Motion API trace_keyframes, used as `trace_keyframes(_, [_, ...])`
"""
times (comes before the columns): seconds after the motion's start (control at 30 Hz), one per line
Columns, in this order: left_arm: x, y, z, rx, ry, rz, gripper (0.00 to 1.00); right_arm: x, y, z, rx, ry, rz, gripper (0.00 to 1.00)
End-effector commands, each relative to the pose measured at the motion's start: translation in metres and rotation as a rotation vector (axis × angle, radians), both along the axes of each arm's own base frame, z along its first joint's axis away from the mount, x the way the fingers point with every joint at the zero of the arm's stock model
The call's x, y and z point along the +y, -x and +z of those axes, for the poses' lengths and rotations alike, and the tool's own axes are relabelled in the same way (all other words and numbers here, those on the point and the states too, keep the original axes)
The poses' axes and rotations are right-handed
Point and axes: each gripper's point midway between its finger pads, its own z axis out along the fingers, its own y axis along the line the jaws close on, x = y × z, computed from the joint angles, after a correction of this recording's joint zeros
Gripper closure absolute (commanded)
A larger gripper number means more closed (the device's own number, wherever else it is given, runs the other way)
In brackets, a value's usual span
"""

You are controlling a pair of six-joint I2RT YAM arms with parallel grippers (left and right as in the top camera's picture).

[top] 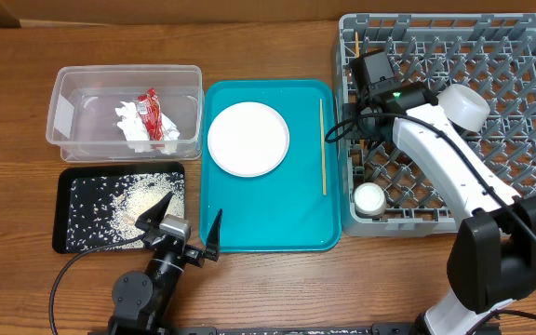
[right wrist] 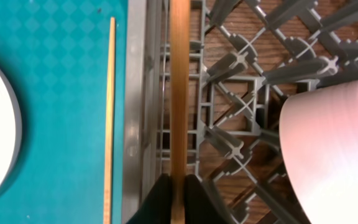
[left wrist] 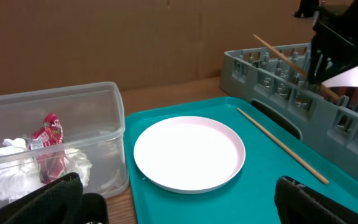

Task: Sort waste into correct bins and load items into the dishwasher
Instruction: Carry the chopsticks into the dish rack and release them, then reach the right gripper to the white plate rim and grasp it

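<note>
While you check this station, note that the right hand (right wrist: 178,190) sits over the left edge of the dish rack (top: 529,42), its fingers clamped on one wooden chopstick (right wrist: 179,93). A second chopstick (top: 323,147) lies on the teal tray (top: 268,214), just beside the white plate (top: 247,139). The left hand (top: 194,209) hovers low at the front of the desk (top: 7,279), fingers spread apart and gripping nothing. Locate the red wrapper (top: 152,110) and tissue (top: 130,126) in the clear tub (top: 128,70), the rice scraps (top: 138,197) on the black tray (top: 63,244), and the white cup (top: 368,198) and bowl (top: 463,104) in the rack.
</note>
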Motion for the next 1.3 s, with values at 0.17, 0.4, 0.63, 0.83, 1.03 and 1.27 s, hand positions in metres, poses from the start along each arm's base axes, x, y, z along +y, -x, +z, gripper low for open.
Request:
trace_keyframes(0.17, [0.0,0.0,0.0,-0.01,-0.006,-0.006,0.0,0.052,0.019,0.045,-0.025,-0.202,0.139,0.48])
trace_keyframes(0.4, [0.0,0.0,0.0,-0.01,-0.006,-0.006,0.0,0.099,0.047,0.038,-0.032,-0.125,0.155,0.48])
trace_keyframes(0.63, [0.0,0.0,0.0,-0.01,-0.006,-0.006,0.0,0.091,0.036,-0.031,-0.024,0.053,0.047,0.48])
trace_keyframes(0.83, [0.0,0.0,0.0,-0.01,-0.006,-0.006,0.0,0.071,0.023,-0.083,0.033,0.149,0.0,0.48])
trace_keyframes(1.03, [0.0,0.0,0.0,-0.01,-0.006,-0.006,0.0,0.072,0.031,-0.117,0.125,0.143,0.025,0.66])
trace_keyframes(1.27, [0.0,0.0,0.0,-0.01,-0.006,-0.006,0.0,0.091,0.052,-0.118,0.207,0.099,0.157,0.96])
